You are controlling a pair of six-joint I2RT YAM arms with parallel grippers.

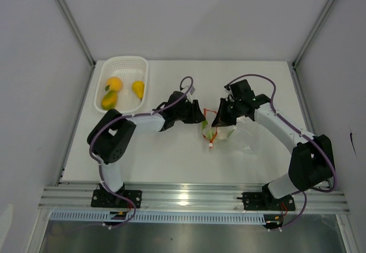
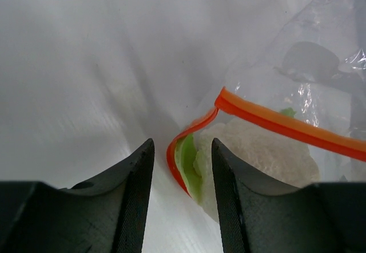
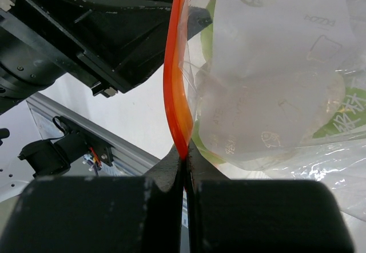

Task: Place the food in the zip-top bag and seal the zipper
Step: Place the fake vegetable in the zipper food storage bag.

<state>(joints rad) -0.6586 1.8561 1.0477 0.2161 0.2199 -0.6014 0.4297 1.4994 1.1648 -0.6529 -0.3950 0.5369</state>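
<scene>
R gripper (image 3: 186, 160): fully closed, pinching the zipper (image 3: 174, 75) right at the pad tips. The strip runs straight up out of the pinch, so I'd say it's holding the zip-top bag (image 3: 274, 64) by its mouth edge to keep the opening lifted and presented, not flat on the table (image 1: 171, 155).

L gripper (image 2: 183, 150): part open, moderate gap, nothing gripped. It's pointed at the bag mouth. In the left wrist view the zipper's curled end sits in line w/ the gap, but can't tell if it's between the pads or just beyond/below them. It's across the mouth from R, so prob there to grab the other lip or spread it.

Bag is mid-table between the two grippers, body trailing toward the R arm. Cauliflower piece (image 2: 257, 150) is inside, white w/ green, pressed near the mouth. The mouth looks open at that end, where the strip splits into a loop, so not sealed.

Rest of the food is in the white mesh basket (image 1: 123, 64), far-left corner, well apart from the bag: orange fruit (image 1: 114, 83), yellow pear (image 1: 138, 88), yellow-green fruit (image 1: 109, 99).

Est: 1 of 4 items in, 3 to go, then seal.

Risk: R has a thin tip pinch on a slick strip, so any tug from L could pull it out or tip the cauliflower back out of the mouth.
</scene>
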